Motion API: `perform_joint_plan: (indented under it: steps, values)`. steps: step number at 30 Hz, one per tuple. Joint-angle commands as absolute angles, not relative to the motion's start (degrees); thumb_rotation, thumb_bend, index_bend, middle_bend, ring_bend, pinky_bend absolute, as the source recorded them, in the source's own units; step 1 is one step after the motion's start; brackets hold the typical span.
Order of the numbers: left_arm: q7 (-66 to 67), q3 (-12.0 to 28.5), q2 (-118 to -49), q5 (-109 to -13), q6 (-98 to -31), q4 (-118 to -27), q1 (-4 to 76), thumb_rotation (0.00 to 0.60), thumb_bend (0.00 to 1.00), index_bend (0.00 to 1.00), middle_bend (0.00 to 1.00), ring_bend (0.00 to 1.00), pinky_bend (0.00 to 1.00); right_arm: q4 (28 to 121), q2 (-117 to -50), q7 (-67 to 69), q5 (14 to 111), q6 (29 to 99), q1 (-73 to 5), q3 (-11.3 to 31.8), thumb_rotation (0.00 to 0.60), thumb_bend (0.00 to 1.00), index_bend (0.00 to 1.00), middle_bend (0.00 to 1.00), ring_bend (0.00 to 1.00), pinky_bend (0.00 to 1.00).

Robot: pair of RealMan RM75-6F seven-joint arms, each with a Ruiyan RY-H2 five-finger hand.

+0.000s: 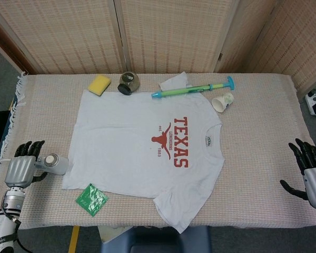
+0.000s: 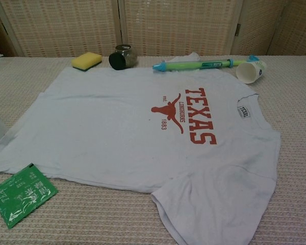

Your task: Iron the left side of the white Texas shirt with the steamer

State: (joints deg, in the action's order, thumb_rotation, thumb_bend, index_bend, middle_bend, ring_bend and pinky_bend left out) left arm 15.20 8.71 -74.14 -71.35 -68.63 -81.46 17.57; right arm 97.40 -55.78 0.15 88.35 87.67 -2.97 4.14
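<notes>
White shirt (image 2: 122,127) print: "TEXAS", "LONGHORNS", "est. 1883".

We are facing a woven folding screen (image 1: 163,31) standing behind a table (image 1: 263,132) draped in beige fringed cloth; grey floor (image 1: 0,68) is showing at left.
</notes>
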Motion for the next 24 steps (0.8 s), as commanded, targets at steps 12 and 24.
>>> perform_joint_plan:
  steps: [12,24]
  values:
    - [10.3,8.4,-79.0,-70.4,-64.4,-64.6,20.1,0.6,0.28,0.21,0.24,0.15,0.14,98.3,-55.9,-0.7,89.0,88.2,-2.7,3.8,0.6,0.14,0.0,0.0,0.0,0.07]
    - [4.2,7.5,-85.7,-74.1,-63.2,-51.2,23.0,0.6,0.3,0.34,0.37,0.26,0.2,98.5,-56.2,-1.2,88.8,88.4,-2.3,3.6,0.6,0.14,0.0,0.0,0.0,0.07]
